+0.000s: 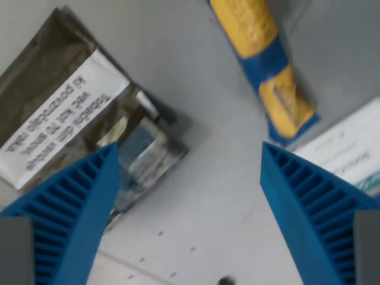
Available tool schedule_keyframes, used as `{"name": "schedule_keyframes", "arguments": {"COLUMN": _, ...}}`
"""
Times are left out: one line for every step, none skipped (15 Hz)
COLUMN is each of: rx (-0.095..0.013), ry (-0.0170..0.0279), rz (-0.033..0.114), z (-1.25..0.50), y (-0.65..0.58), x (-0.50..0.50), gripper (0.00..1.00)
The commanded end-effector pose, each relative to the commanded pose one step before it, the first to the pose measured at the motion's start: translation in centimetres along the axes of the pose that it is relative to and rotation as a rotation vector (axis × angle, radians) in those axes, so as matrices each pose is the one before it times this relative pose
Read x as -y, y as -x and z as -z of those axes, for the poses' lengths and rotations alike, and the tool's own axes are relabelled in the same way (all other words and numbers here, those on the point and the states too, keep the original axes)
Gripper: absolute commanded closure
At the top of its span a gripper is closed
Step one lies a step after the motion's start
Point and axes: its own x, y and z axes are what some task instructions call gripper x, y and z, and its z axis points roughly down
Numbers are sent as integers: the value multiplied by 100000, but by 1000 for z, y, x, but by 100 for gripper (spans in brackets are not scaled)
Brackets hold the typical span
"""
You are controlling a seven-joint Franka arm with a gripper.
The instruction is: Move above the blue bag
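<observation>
So the biggest thing here is the grey table (219,178), which fills pretty much the whole wrist view and shows a few small dark specks down around 6 o'clock.

Next in size are the two blue ribbed fingers (77,219) of the gripper (189,151), coming up from the 7 and 5 o'clock corners. They're spread wide with just bare table and a corner of the brown packet in the gap.

Then there's the brown packet (44,77) over at 9 to 10 o'clock, lying flat with a white label (59,119) across it. The label has dark print, but it's upside down and too blurry for me to read. The packet's lower corner, which looks shiny and crumpled with some bluish print, sits right behind the tip of the finger on the wrist view's left.

The blue bag (274,71) is up at 1 o'clock, a long narrow pouch, blue with big yellow panels, lying diagonally from the top edge down toward 3 o'clock. Its top end is cut off by the frame. It's well off to the wrist view's right of the gap between the fingers, so the gripper isn't centered on it.

Smallest bit is a white package (350,148) at 3 o'clock, only partly in frame, with some faint print. It's just beside the bag's lower end, right above the other fingertip.
</observation>
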Motion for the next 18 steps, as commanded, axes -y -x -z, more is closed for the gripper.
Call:
{"name": "schedule_keyframes", "arguments": {"rx": 613, "ry": 1035, "rz": 28418, "z": -668, "y": -1218, "x": -1240, "gripper": 0}}
{"name": "schedule_keyframes", "arguments": {"rx": -184, "ry": -14, "rz": 2039, "z": -272, "y": -262, "x": -322, "gripper": 0}}
{"name": "schedule_keyframes", "arguments": {"rx": -220, "ry": 117, "rz": 1834, "z": -271, "y": -251, "x": -329, "gripper": 0}}
{"name": "schedule_keyframes", "arguments": {"rx": -121, "ry": 62, "rz": 1646, "z": -270, "y": -236, "x": -332, "gripper": 0}}
{"name": "schedule_keyframes", "arguments": {"rx": -13, "ry": 10, "rz": 1587, "z": -268, "y": -219, "x": -331, "gripper": 0}}
{"name": "schedule_keyframes", "arguments": {"rx": -157, "ry": 61, "rz": 1931, "z": -261, "y": -202, "x": -326, "gripper": 0}}
{"name": "schedule_keyframes", "arguments": {"rx": -358, "ry": 209, "rz": 1879, "z": -251, "y": -187, "x": -318, "gripper": 0}}
{"name": "schedule_keyframes", "arguments": {"rx": -257, "ry": 74, "rz": 1523, "z": -240, "y": -170, "x": -307, "gripper": 0}}
{"name": "schedule_keyframes", "arguments": {"rx": -45, "ry": -94, "rz": 1023, "z": -229, "y": -152, "x": -296, "gripper": 0}}
{"name": "schedule_keyframes", "arguments": {"rx": -193, "ry": -38, "rz": 797, "z": -214, "y": -135, "x": -285, "gripper": 0}}
{"name": "schedule_keyframes", "arguments": {"rx": -166, "ry": 5, "rz": 775, "z": -200, "y": -120, "x": -273, "gripper": 0}}
{"name": "schedule_keyframes", "arguments": {"rx": -300, "ry": 47, "rz": 733, "z": -190, "y": -107, "x": -259, "gripper": 0}}
{"name": "schedule_keyframes", "arguments": {"rx": -235, "ry": 102, "rz": 506, "z": -183, "y": -94, "x": -244, "gripper": 0}}
{"name": "schedule_keyframes", "arguments": {"rx": -178, "ry": 55, "rz": 600, "z": -175, "y": -83, "x": -228, "gripper": 0}}
{"name": "schedule_keyframes", "arguments": {"rx": -61, "ry": -34, "rz": 206, "z": -167, "y": -73, "x": -212, "gripper": 0}}
{"name": "schedule_keyframes", "arguments": {"rx": -20, "ry": -42, "rz": -72, "z": -157, "y": -64, "x": -195, "gripper": 0}}
{"name": "schedule_keyframes", "arguments": {"rx": 28, "ry": -106, "rz": -52, "z": -142, "y": -57, "x": -180, "gripper": 0}}
{"name": "schedule_keyframes", "arguments": {"rx": 37, "ry": -94, "rz": -19, "z": -125, "y": -52, "x": -168, "gripper": 0}}
